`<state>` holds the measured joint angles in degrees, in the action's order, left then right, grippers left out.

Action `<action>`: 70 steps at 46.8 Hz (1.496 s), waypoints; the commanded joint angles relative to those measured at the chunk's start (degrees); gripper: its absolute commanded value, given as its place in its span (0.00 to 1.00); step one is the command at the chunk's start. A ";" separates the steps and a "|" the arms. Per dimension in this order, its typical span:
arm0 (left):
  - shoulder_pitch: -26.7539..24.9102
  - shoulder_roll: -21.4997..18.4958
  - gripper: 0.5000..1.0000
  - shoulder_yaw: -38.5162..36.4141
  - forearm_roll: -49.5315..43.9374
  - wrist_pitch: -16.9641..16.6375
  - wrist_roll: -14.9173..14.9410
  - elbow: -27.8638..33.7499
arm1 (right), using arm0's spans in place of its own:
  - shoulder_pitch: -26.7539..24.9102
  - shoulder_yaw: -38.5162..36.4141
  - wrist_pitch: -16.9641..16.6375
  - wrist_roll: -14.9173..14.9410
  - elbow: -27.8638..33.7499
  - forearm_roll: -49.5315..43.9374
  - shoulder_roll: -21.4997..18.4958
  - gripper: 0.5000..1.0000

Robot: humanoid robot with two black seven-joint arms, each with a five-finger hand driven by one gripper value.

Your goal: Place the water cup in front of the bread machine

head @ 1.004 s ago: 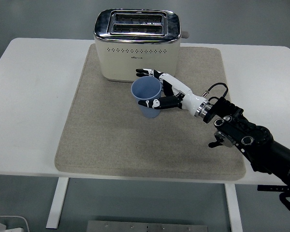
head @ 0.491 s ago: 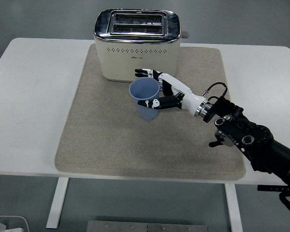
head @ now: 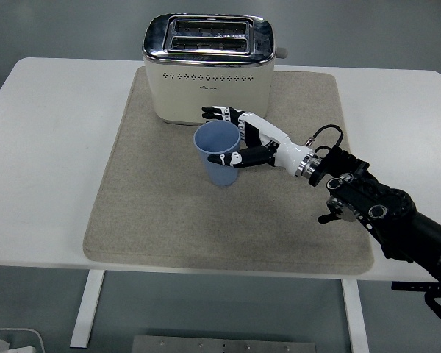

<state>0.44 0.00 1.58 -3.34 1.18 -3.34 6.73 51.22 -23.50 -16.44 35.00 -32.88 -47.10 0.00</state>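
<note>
Just left of the right hand point(head: 244, 141), the blue water cup point(head: 219, 154) is sitting upright in its fingers, thumb nearer, over the beige mat point(head: 147, 198). Beyond them the toaster point(head: 209, 68) is standing close; lowering it level and releasing gently seems best.

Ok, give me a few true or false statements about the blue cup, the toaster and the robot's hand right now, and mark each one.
1. The right hand grips the blue plastic cup. True.
2. The cup lies on its side. False: it is upright, mouth up.
3. The cream, chrome-topped toaster stands on the beige mat. True.
4. The cup sits behind the toaster. False: it is in front, toward the near edge.
5. The left arm reaches over the mat. False: it is out of view.
</note>
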 commanded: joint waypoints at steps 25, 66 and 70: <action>0.00 0.00 1.00 0.00 0.00 -0.04 0.00 0.04 | -0.07 -1.19 -2.80 0.00 0.00 -0.01 0.00 0.84; 0.00 0.00 1.00 0.00 0.00 -0.04 0.00 0.04 | -0.34 -7.61 -12.56 0.00 -0.26 0.08 3.42 0.84; 0.00 0.00 1.00 0.00 0.00 0.05 0.00 -0.05 | -0.42 -7.61 -13.79 0.00 -0.26 1.48 5.18 0.84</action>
<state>0.43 0.00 1.58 -3.34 1.16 -3.34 6.73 50.83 -31.12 -29.29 35.00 -33.11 -46.73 3.97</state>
